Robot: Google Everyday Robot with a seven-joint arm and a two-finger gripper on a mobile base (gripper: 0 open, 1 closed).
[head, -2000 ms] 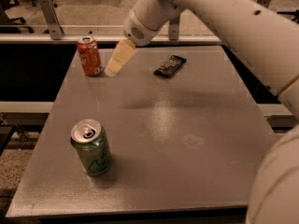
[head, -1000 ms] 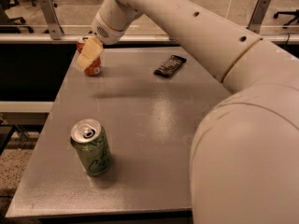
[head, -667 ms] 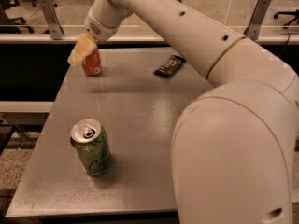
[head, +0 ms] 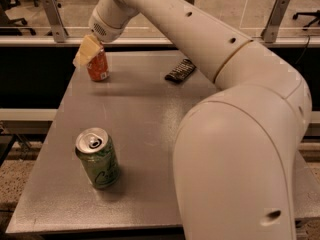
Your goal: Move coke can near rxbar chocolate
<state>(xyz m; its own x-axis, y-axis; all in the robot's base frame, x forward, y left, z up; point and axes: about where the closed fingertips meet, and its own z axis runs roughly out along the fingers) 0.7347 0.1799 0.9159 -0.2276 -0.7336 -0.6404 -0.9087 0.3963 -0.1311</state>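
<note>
- Gripper [head: 85,51]: a tan, wedge-shaped end on the white arm [head: 235,114], at the far left corner of the table [head: 150,119]. It lies over the upper left of the coke can [head: 98,67] and hides the can's top. Whether it is open or closed, or has hold of the can, cannot be told.
- Coke can: small, red-orange, upright, with a white label patch low on its front. It stands near the far left edge of the table. Only the lower body shows clearly.
- Rxbar [head: 180,70]: flat, dark, rectangular, with faint light print. It lies at a slant near the far edge, well to the right of the coke can, with bare table between the two.
- Green can [head: 98,158]: upright, silver top with the tab opening showing, light script on its side. It stands near the front left, well apart from both task items.
- Change over two seconds: the gripper was then to the right of the coke can, between can and rxbar, clear of the can. It has since crossed to the can's top and left side.
- Change over the last 0.7 s: the gripper sits in nearly the same place, and the arm's large elbow has shifted slightly left in the view.
- Coke can, rxbar and green can lie where they were in every earlier frame.
</note>
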